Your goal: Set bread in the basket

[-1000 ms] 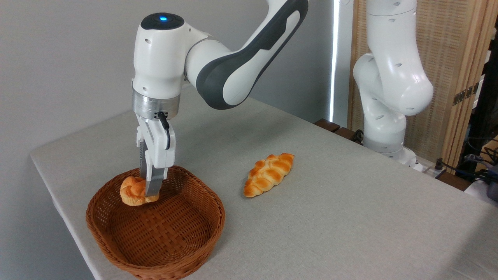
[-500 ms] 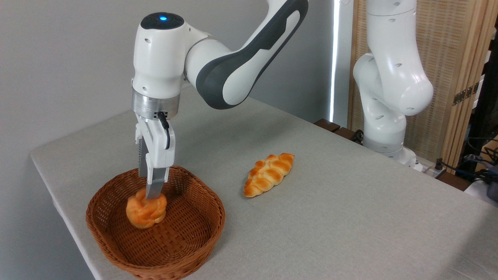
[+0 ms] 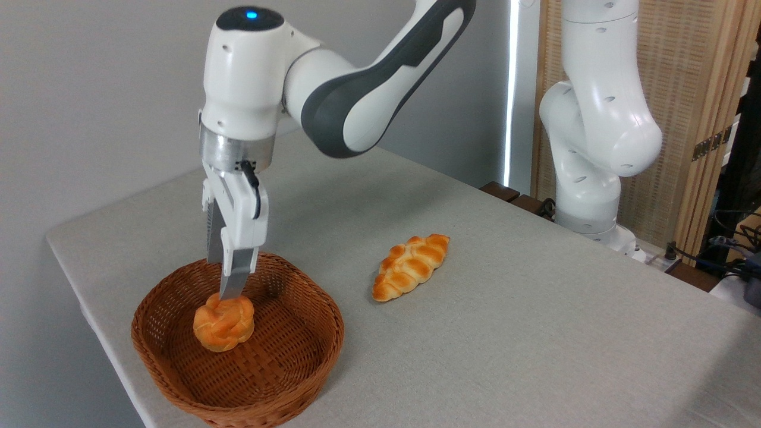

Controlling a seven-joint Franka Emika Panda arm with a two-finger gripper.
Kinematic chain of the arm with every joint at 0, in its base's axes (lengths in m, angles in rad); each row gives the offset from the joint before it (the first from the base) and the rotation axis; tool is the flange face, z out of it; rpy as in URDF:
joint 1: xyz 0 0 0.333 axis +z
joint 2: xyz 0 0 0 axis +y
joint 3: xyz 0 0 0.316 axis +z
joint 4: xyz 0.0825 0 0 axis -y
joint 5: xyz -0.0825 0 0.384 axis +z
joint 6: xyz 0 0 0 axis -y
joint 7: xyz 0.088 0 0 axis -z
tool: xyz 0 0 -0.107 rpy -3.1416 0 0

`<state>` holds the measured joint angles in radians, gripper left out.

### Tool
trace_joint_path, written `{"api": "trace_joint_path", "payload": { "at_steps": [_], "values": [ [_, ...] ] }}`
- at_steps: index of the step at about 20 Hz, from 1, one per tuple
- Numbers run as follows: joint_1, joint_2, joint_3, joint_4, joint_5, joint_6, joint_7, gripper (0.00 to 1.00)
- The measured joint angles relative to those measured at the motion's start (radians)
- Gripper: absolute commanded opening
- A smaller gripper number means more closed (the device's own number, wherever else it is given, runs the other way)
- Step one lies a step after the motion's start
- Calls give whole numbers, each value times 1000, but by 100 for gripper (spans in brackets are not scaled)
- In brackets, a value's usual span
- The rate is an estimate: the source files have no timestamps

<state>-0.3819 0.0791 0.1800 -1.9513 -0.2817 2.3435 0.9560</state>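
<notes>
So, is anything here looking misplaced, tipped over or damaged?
Nothing stands out. The knotted bun sits upright inside the wicker basket, the tool is just above it, and the braided loaf lies intact on the table.

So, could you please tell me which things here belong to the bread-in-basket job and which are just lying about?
Part of the job:
- bread, a round knotted bun lying inside the basket
- basket, brown wicker
- gripper, just above the bun, not holding it

Just lying about:
- braided loaf on the table, right of the basket

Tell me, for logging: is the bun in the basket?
In: the bun sits on the basket floor, gripper just above.
</notes>
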Motion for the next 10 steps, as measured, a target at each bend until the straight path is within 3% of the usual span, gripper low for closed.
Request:
{"api": "trace_joint_path", "payload": {
  "at_steps": [6,8,10],
  "values": [
    [9,-120,72,7,0,-172,-29,100],
    [18,-154,98,34,1,-296,-47,100],
    [42,-172,106,91,50,-443,-85,100]
  ]
}}
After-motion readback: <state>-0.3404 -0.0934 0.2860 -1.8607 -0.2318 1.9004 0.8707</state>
